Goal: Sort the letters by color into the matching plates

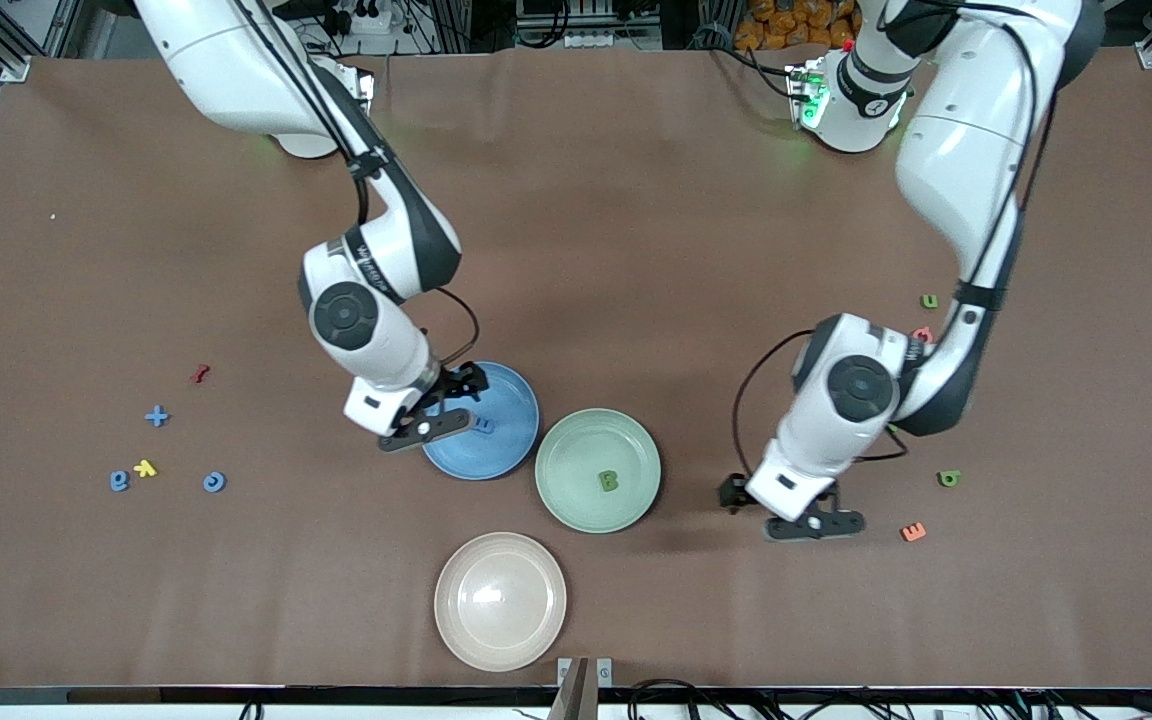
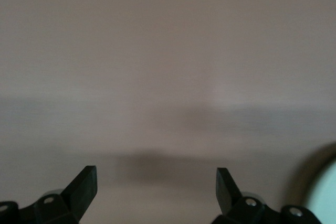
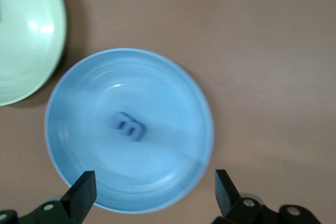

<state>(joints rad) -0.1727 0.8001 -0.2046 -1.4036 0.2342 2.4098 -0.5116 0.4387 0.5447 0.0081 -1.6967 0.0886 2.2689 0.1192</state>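
Right gripper (image 1: 433, 412) hangs over the blue plate (image 1: 506, 440), centre of frame, jaws spread wide, nothing between them. Wrist cam shows a blue letter (image 3: 129, 126) lying in the plate's middle, clear of both jaws. Green plate (image 1: 576, 500) sits just beside the blue one, toward the left arm's end of the desk, w/ a green B (image 1: 609, 481) resting in it.

Left gripper (image 1: 808, 518) is low over bare desk (image 1: 636, 230), lower right of frame, near the green plate's edge; jaws spread, empty.

Loose pieces: at lower left, a blue plus (image 1: 157, 416), blue round letter (image 1: 119, 481) & another blue one (image 1: 214, 482), all well apart from the right jaws. Yellow piece (image 1: 145, 467) sits between them; red piece (image 1: 199, 374) above the plus. At right, a green letter (image 1: 949, 478) near the left gripper, orange E (image 1: 913, 532) just below it, another green letter (image 1: 929, 300) higher up beside the left arm.

Beige plate (image 1: 536, 640) lies at bottom centre, empty.
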